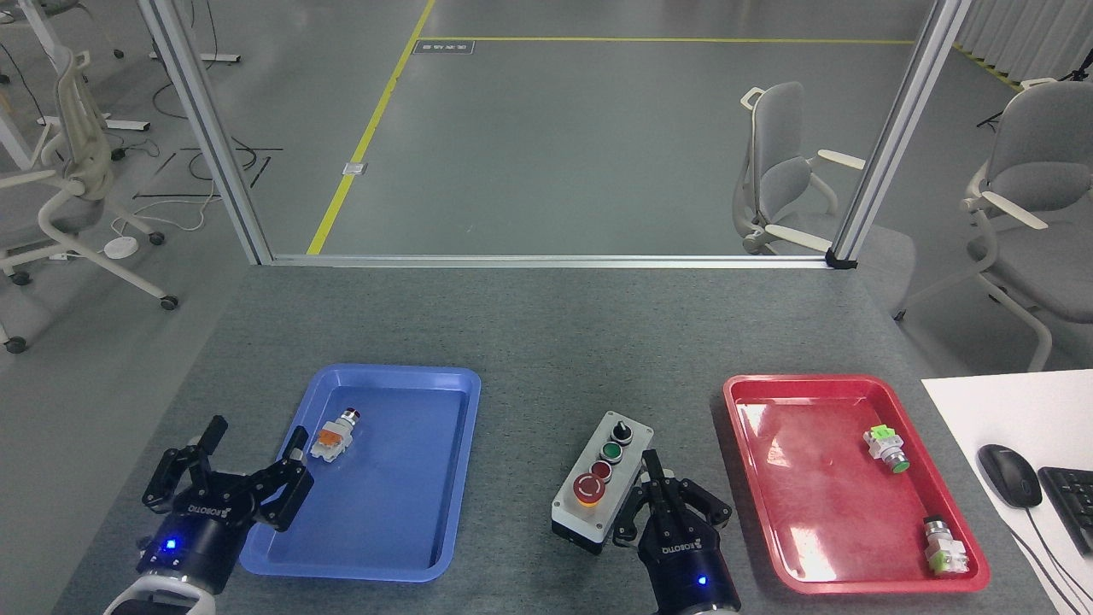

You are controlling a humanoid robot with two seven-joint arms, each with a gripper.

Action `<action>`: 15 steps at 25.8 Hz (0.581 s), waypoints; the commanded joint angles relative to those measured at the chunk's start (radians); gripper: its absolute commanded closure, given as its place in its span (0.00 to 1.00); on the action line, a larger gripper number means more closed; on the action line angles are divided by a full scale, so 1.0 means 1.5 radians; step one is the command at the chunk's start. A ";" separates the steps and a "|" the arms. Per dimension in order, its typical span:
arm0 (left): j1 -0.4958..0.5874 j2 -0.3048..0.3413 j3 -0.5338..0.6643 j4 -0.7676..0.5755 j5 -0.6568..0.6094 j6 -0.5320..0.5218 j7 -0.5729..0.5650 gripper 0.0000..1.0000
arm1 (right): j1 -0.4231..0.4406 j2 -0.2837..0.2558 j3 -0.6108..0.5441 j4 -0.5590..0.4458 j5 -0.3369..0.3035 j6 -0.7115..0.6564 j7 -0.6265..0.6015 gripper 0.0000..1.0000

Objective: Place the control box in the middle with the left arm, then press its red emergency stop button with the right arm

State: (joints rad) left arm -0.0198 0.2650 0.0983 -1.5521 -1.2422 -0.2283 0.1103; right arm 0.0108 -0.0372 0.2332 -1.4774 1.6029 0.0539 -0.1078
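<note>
Control box (600,483): grey face, black base, big red stop button (589,489) at near end; sits on bare felt between trays. My right gripper (657,494): fingers together, just beside box. Left gripper (229,461): fingers apart, empty.

1. The right tool (654,480) hides the near right side of the control box (602,480).
2. The left tool (253,453) covers part of the blue tray's (388,373) near left rim.
3. Both arms are cut off by the bottom edge.
4. The keyboard (1072,504) is cut off at the right edge.
</note>
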 commanded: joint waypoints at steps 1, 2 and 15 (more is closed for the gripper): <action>-0.052 -0.003 0.017 0.061 0.020 0.048 -0.005 0.01 | -0.004 0.004 0.018 0.016 0.005 0.003 0.017 1.00; -0.071 -0.011 0.014 0.083 0.020 0.079 -0.007 0.01 | -0.005 0.005 0.022 0.024 0.005 0.004 0.017 1.00; -0.112 -0.081 0.010 0.115 0.019 0.111 0.002 0.01 | -0.074 0.034 0.031 0.153 0.011 0.014 0.015 1.00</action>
State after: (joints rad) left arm -0.1835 0.1699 0.1136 -1.3788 -1.2125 -0.0613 0.1069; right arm -0.0724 0.0097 0.2770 -1.3019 1.6202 0.0725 -0.0812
